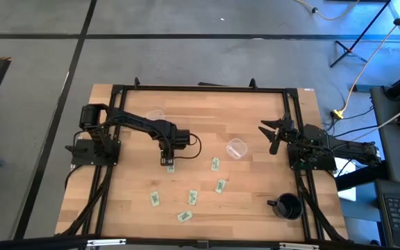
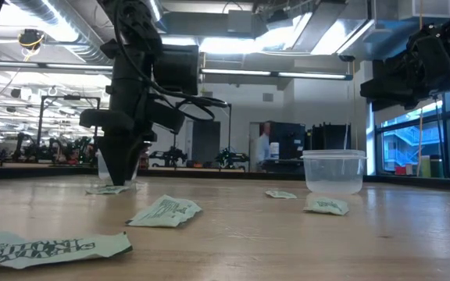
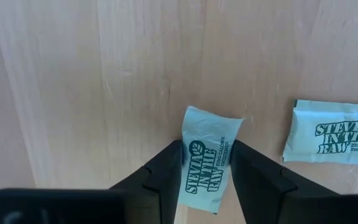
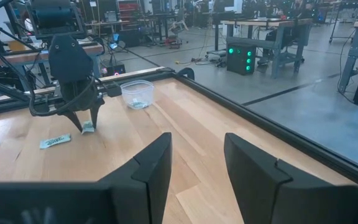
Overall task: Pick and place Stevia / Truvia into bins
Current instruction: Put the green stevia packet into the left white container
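The wooden table (image 1: 255,201) has a black frame around it and carries everything. The left arm (image 1: 134,123) reaches from the left side toward the middle of the table. The right arm (image 1: 339,147) waits at the right edge, and the right gripper (image 4: 196,163) is above the table with its fingers apart and nothing between them.

A black mug (image 1: 288,206) with a handle stands near the right front corner. One clear plastic cup (image 1: 236,148) stands near the middle of the table, between the two arms. The other clear cup (image 4: 137,94) stands at the far side, behind the left arm, and there is something pale green inside it.

The left gripper (image 3: 206,169) points down at the table and its two fingers are closing on a Stevia packet (image 3: 207,155), which stands on its edge between them. The packet's lower end is at the table surface; I cannot tell if it touches the wood. A second packet (image 3: 331,132) lies flat just beside it.

More packets lie flat on the table, well apart from each other: one (image 1: 215,164) near the middle cup, one (image 1: 221,186) below it, one (image 1: 193,198), one (image 1: 155,200) and one (image 1: 184,217) nearest to the front edge.
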Motion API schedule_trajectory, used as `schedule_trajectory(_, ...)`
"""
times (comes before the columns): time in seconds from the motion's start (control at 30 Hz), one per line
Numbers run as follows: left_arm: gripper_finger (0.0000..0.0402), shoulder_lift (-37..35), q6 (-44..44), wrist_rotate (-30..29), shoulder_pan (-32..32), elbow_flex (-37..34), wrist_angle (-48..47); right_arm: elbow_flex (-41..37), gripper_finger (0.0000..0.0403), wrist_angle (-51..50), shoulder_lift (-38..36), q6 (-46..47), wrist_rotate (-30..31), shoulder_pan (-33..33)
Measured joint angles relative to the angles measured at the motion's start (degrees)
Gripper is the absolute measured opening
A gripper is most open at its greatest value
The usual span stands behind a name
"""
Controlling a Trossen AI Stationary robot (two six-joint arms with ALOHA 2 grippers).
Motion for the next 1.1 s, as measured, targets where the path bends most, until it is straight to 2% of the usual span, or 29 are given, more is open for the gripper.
schedule_trajectory(0.53,0.0095,-0.3,-0.6,-0.7,0.0,0.1,-3.0,0.0,0.0152,0.0,0.0,0.0,0.0,0.0)
schedule_trajectory(0.63,0.0093,-0.2,-0.6,-1.5,0.1,1.1,-8.0,0.0,0.0152,0.0,0.0,0.0,0.0,0.0)
schedule_trajectory(0.9,0.0085,-0.2,-0.7,-2.7,0.1,3.3,-10.7,0.0,0.0152,0.0,0.0,0.0,0.0,0.0)
schedule_trajectory(1.1,0.0082,-0.3,-2.5,-2.6,1.2,6.9,-19.0,0.0,0.0152,0.0,0.0,0.0,0.0,0.0)
